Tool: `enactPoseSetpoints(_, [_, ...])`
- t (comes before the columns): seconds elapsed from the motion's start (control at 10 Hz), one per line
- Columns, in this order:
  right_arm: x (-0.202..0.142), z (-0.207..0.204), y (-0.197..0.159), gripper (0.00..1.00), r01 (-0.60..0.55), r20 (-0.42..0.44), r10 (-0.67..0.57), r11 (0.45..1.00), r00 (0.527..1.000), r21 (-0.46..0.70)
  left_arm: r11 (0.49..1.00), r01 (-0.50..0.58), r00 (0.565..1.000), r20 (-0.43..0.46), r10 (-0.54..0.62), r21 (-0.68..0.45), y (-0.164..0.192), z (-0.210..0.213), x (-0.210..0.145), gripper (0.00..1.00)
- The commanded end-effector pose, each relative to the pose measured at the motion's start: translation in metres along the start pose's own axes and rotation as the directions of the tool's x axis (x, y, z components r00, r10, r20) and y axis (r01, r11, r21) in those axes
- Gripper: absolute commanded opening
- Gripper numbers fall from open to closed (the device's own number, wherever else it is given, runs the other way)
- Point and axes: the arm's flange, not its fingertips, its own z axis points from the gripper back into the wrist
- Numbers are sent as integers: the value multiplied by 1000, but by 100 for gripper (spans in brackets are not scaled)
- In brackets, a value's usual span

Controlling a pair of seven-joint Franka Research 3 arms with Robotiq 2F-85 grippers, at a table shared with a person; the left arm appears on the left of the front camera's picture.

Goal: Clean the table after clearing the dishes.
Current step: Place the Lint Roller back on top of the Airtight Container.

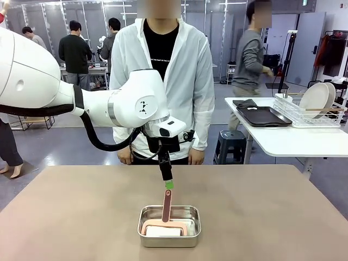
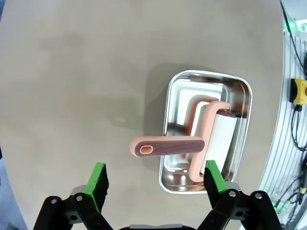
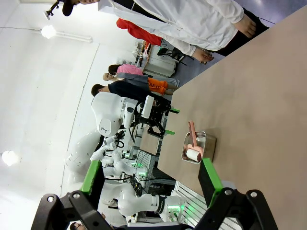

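The tan table (image 1: 81,217) carries a rectangular steel pan (image 1: 169,225) near its front middle. A pink lint roller (image 1: 166,209) stands in the pan, its handle sticking up and its white roll down inside. My left gripper (image 1: 169,184) hangs open just above the handle's end. In the left wrist view the handle (image 2: 168,146) lies between the spread green fingers (image 2: 98,184) without touching them. The right gripper (image 3: 149,176) is open and holds nothing, off to the side of the table (image 3: 259,96). The dishes, white plates (image 1: 318,98), stand in a wire rack on the white side table.
A person in a white jacket (image 1: 163,81) stands at the table's far edge, hands down. The white side table (image 1: 293,138) at the right holds the rack and a dark tray (image 1: 263,116). A stool (image 1: 231,144) stands beside it.
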Motion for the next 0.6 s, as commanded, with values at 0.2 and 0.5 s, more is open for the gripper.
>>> enactPoseSetpoints(0.2, [0, -1, 3, 100, -8, 0, 8, 1000, 1000, 8, 958, -287, 954, 82, 288, -17, 12, 48, -28, 100])
enactPoseSetpoints(0.5, [0, -1, 3, 100, -8, 0, 8, 1000, 1000, 8, 800, -535, 734, 320, 600, -273, -1, 132, -151, 100])
